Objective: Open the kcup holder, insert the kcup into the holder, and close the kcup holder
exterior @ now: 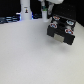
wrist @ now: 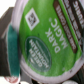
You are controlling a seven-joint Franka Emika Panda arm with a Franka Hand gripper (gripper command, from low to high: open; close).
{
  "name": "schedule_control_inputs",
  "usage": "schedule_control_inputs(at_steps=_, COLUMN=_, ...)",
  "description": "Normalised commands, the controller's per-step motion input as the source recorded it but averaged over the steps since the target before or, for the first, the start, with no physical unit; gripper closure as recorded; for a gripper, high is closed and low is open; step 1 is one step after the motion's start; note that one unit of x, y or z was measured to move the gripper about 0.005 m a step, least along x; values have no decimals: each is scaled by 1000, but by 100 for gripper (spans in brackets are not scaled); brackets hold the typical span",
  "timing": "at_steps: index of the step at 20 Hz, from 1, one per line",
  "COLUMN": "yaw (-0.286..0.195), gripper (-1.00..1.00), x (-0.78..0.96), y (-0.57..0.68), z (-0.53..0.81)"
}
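Observation:
The kcup (wrist: 46, 44) fills the wrist view, very close to the camera. Its green foil top with white lettering faces the lens, and its whitish rim shows around the edge. In the exterior view my gripper (exterior: 46, 14) hangs at the back, just to the exterior view's left of the kcup holder (exterior: 61, 30). The holder is a black boxy machine with a light grey panel on its front. The kcup is too small to make out in the exterior view. The gripper appears shut on the kcup. The fingers are not clearly visible.
A tall white bottle-like post (exterior: 25, 11) stands at the back on the exterior view's left. Dark clutter (exterior: 9, 20) lies along the back edge. The white table (exterior: 30, 55) spreads in front of the machine.

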Motion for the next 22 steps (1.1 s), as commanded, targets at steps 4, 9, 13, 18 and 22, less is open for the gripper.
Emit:
schedule_control_inputs(at_steps=4, yaw=5, gripper=100, x=347, y=599, z=153)
schedule_control_inputs(at_steps=9, yaw=32, gripper=100, x=137, y=645, z=106)
schedule_control_inputs(at_steps=13, yaw=38, gripper=100, x=110, y=625, z=91)
schedule_control_inputs(at_steps=18, yaw=27, gripper=100, x=100, y=568, z=24)
schedule_control_inputs(at_steps=22, yaw=12, gripper=100, x=137, y=237, z=11)
